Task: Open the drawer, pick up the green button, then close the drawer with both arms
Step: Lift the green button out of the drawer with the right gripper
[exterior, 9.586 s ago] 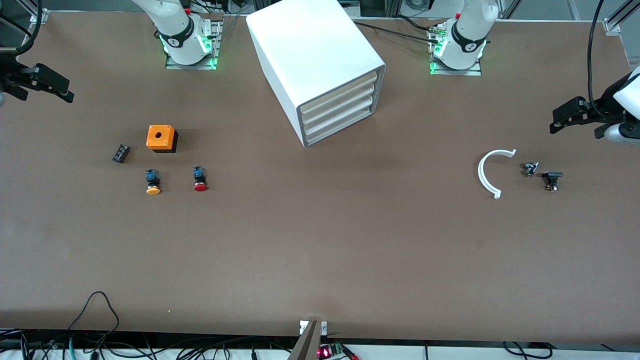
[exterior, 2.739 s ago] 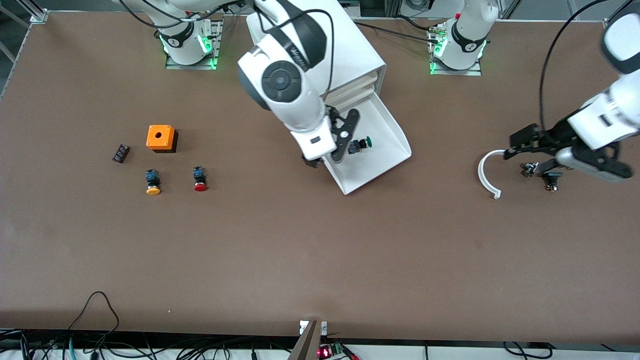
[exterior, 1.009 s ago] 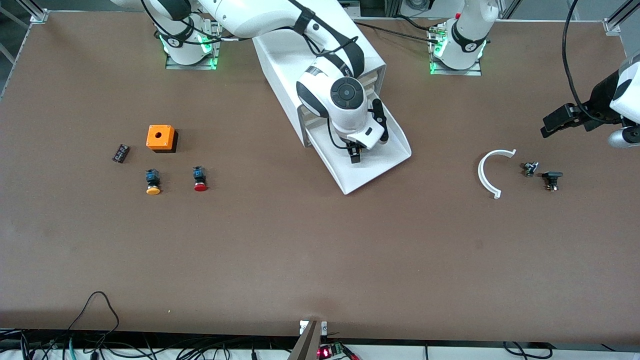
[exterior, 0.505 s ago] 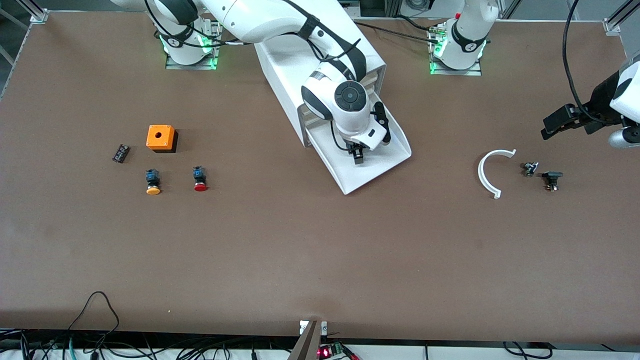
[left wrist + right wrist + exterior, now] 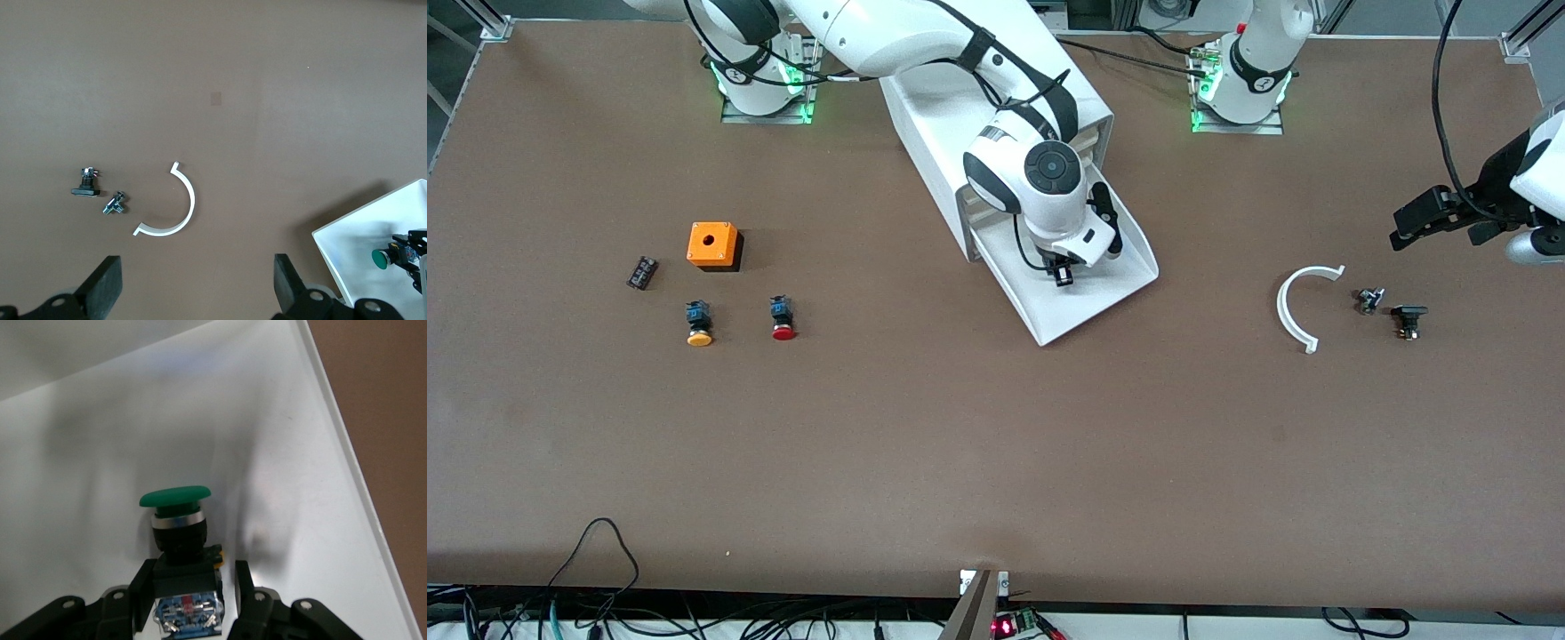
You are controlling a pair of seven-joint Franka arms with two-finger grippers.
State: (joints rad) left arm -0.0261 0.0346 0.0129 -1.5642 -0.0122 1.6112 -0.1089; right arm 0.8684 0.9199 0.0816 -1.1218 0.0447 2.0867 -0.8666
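A lower drawer (image 5: pixel 1107 286) of the white cabinet (image 5: pixel 929 147) is pulled out over the table. My right gripper (image 5: pixel 1061 272) reaches down into it. In the right wrist view its fingers (image 5: pixel 143 593) straddle the black-and-blue body of the green-capped button (image 5: pixel 177 520), which lies on the drawer floor (image 5: pixel 280 453). One finger touches the body and a narrow gap shows at the other. In the front view the hand hides the button. My left gripper (image 5: pixel 1423 218) hangs wide open and empty over the left arm's end of the table. The left wrist view (image 5: pixel 193 293) also shows the button (image 5: pixel 381 257).
An orange box (image 5: pixel 714 244), an orange-capped button (image 5: pixel 699 324), a red-capped button (image 5: pixel 783 318) and a small black part (image 5: pixel 641 272) lie toward the right arm's end. A white curved piece (image 5: pixel 1294 307) and two small parts (image 5: pixel 1369 300) lie under the left gripper.
The drawer, shut at first, now stands pulled out. In the last second my right gripper has been closing inside the drawer, over the button. The left arm has barely moved.
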